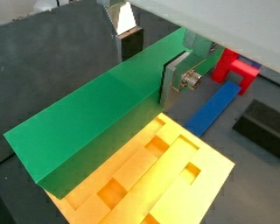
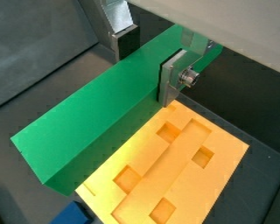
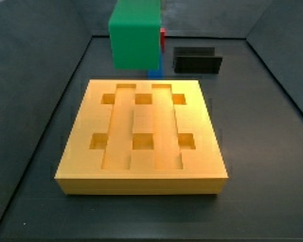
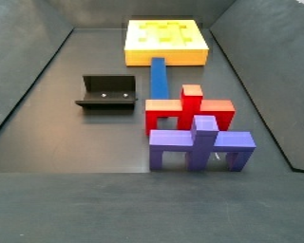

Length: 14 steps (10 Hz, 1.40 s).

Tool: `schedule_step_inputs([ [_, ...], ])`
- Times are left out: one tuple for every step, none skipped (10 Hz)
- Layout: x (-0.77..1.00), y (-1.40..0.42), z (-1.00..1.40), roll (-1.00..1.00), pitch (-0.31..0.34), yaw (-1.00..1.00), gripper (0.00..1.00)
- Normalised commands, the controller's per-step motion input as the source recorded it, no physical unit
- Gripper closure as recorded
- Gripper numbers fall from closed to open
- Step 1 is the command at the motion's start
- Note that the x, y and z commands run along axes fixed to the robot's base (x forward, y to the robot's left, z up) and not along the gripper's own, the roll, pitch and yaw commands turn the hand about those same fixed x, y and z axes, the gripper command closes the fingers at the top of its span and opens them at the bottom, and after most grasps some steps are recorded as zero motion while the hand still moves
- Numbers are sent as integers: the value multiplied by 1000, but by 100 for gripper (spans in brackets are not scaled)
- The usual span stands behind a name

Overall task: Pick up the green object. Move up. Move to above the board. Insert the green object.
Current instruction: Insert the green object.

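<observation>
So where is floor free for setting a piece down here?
Bare floor lies beside the board on both sides and in front. Behind it is crowded: blue bar, fixture, red piece, purple piece. The gripper holds the green object over the board.

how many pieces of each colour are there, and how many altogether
green: 1, the green object held between the fingers of the gripper, above the board
orange-yellow: 1, the board
blue: 1, the long blue bar
red: 1, the red piece
purple: 1, the purple piece
black: 1, the fixture
total: 6

Green object [image 1: 95,118], clamped in the hand [image 1: 149,59], tilts above the orange-yellow board [image 1: 166,188].
</observation>
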Motion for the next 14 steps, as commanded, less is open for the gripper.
schedule_step_inputs([
  [0, -54, -1000, -17, -40, 0, 100],
  [0, 0, -1000, -24, -89, 14, 100],
  [-91, 77, -986, -23, -147, 6, 100],
  [-240, 197, -869, -44, -210, 26, 100],
  [-389, 249, -754, -71, -259, 17, 100],
  [-566, 254, -731, -49, -276, 0, 100],
  [-623, 117, -694, 0, -301, 0, 100],
  [-231, -183, -686, 4, -276, 134, 100],
  [40, -140, -860, 60, -180, 183, 100],
  [46, -66, -609, 183, -143, 214, 100],
  [146, -157, -289, 356, -43, 151, 100],
  [191, -154, -151, 453, 0, 117, 100],
  [86, -194, -369, 296, -3, 111, 100],
  [146, -160, -363, 247, -4, 71, 100],
])
